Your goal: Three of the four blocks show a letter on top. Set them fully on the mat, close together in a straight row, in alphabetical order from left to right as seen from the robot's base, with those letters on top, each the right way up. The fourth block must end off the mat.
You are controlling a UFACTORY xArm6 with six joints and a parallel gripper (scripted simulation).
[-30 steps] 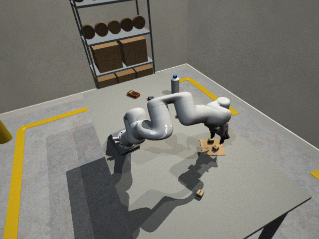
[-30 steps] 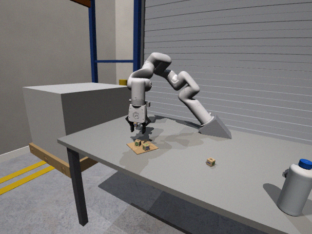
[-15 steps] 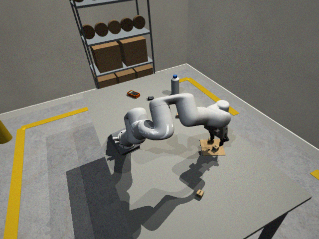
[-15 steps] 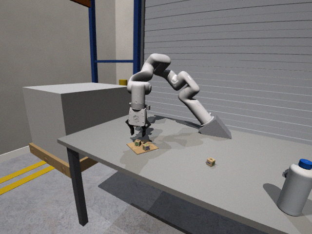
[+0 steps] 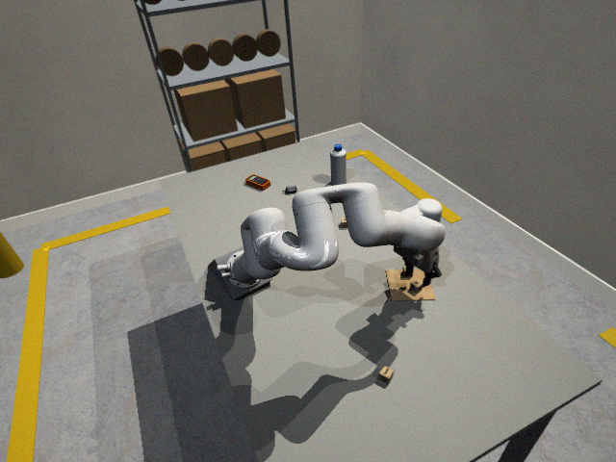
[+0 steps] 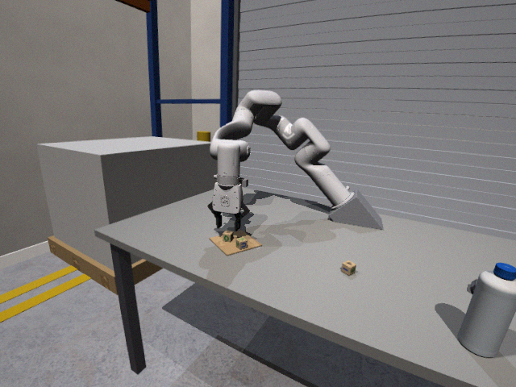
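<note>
A brown mat (image 5: 397, 293) (image 6: 228, 249) lies on the grey table. Two small lettered blocks stand on it, one (image 6: 227, 236) at its far-left end and one (image 6: 241, 242) (image 5: 415, 287) beside it. My gripper (image 5: 418, 277) (image 6: 227, 223) hangs straight down just above the first block, fingers apart and empty. That block is mostly hidden by the fingers in the top view. A third block (image 5: 385, 372) (image 6: 348, 268) sits alone on the table, well off the mat. A fourth block (image 5: 343, 221) peeks out behind my arm.
A white bottle with a blue cap (image 5: 338, 166) (image 6: 487, 312) stands near one table corner. An orange meter (image 5: 257, 181) and a small dark object (image 5: 290, 189) lie behind my base. A big grey box (image 6: 104, 175) stands beside the table.
</note>
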